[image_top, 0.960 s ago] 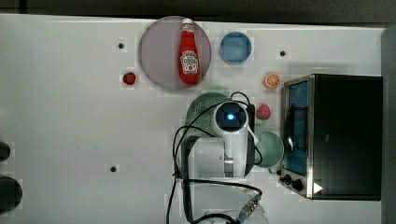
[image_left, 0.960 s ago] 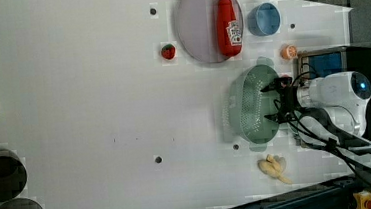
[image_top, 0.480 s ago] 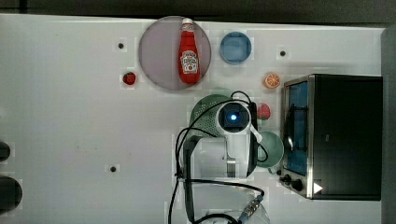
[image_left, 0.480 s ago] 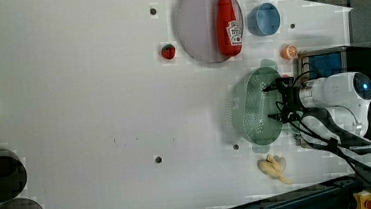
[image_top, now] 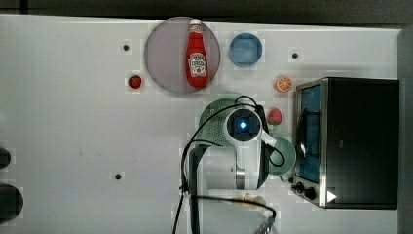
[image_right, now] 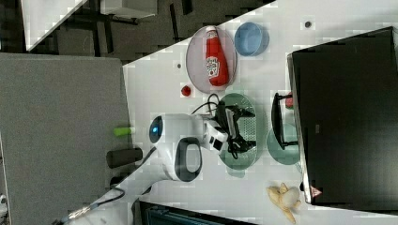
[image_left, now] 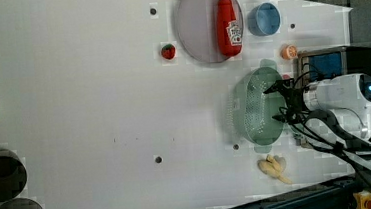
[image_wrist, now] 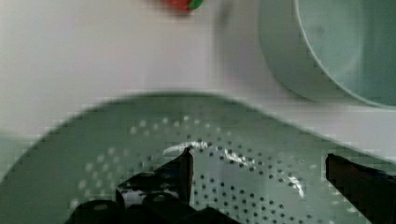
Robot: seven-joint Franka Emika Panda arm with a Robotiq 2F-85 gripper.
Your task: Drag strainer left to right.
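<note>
The strainer [image_left: 255, 110] is a pale mint-green oval colander with a dotted bottom, lying near the oven on the white table. The arm's head hides much of the strainer [image_top: 213, 123] in the top view. My gripper [image_left: 278, 103] stands open over the strainer's half nearer the oven, and its black fingers [image_left: 272, 87] reach down into the bowl. In the wrist view the gripper [image_wrist: 261, 172] hangs just above the perforated bottom of the strainer [image_wrist: 116, 140], with nothing between its jaws. The right view shows the gripper [image_right: 247, 129] inside the strainer [image_right: 244, 161].
A smaller mint cup [image_top: 286, 157] sits between strainer and toaster oven [image_top: 355, 141]. A strawberry [image_top: 274, 116] and an orange slice [image_top: 283, 84] lie close by. Farther off are a plate [image_top: 163, 58] with a ketchup bottle [image_top: 197, 56], a blue bowl [image_top: 246, 49] and a banana [image_left: 273, 167].
The strainer and the arm have edged slightly towards the top view's right. The gripper has stayed open.
</note>
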